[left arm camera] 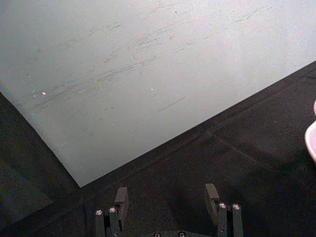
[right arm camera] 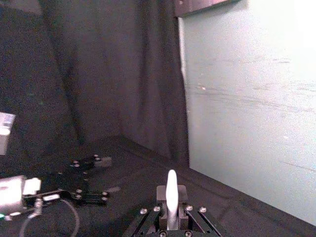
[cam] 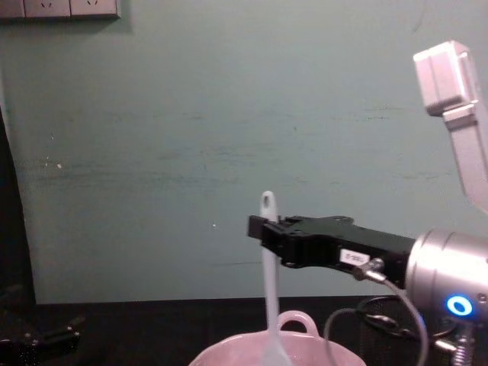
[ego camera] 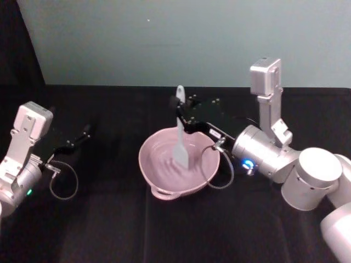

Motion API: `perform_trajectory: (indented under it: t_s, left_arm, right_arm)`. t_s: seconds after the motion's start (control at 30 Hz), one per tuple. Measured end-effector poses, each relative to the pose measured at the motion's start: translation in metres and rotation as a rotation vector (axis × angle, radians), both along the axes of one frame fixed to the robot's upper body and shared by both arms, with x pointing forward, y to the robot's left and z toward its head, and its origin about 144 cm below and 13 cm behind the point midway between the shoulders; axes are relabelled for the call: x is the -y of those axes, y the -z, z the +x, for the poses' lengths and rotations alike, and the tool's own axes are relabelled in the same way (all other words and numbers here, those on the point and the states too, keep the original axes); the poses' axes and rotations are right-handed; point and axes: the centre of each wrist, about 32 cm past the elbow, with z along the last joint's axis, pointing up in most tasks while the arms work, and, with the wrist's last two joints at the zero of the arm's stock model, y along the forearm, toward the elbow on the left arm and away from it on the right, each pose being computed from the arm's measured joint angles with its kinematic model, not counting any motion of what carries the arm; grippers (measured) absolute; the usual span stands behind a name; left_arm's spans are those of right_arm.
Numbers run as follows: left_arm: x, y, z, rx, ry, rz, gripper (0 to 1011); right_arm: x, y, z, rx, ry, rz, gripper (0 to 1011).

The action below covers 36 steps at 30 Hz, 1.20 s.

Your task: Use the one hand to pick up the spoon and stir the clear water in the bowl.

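R pincer [cam: 264, 227] clenched on spoon [ego camera: 181, 147] handle, held upright so its head dips into pink bowl [ego camera: 147, 167] of water [ego camera: 164, 163], mid-counter [ego camera: 109, 230]; stirring prob. under way. L pincer [left arm camera: 168, 196] released, parked aside.

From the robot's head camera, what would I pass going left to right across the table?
Black flat-jawed left gripper, open and idle → pale pink wavy-rimmed ceramic bowl → silver cylindrical right wrist with blue light. The white plastic spoon and the right gripper clamping it overlap the bowl, so unranked.
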Motion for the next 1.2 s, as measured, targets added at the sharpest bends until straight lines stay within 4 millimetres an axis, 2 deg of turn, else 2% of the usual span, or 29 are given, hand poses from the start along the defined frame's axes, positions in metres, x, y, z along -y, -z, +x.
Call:
perform_trajectory:
  t_s: [0.2, 0.3, 0.53, 0.8, 1.2]
  left_arm:
    - [0.000, 0.000, 0.000, 0.000, 0.000, 0.000, 1011]
    - [0.000, 0.000, 0.000, 0.000, 0.000, 0.000, 1011]
    - [0.000, 0.000, 0.000, 0.000, 0.000, 0.000, 1011]
    - [0.000, 0.000, 0.000, 0.000, 0.000, 0.000, 1011]
    - [0.000, 0.000, 0.000, 0.000, 0.000, 0.000, 1011]
  right_arm:
    - [-0.018, 0.003, 0.001, -0.005, -0.044, 0.009, 121]
    - [-0.029, 0.005, 0.005, -0.010, -0.066, 0.011, 121]
    - [-0.042, 0.003, 0.019, -0.009, -0.073, 0.017, 120]
    - [-0.039, -0.002, 0.033, -0.003, -0.045, 0.007, 121]
    - [-0.020, -0.007, 0.042, 0.006, 0.021, 0.001, 121]
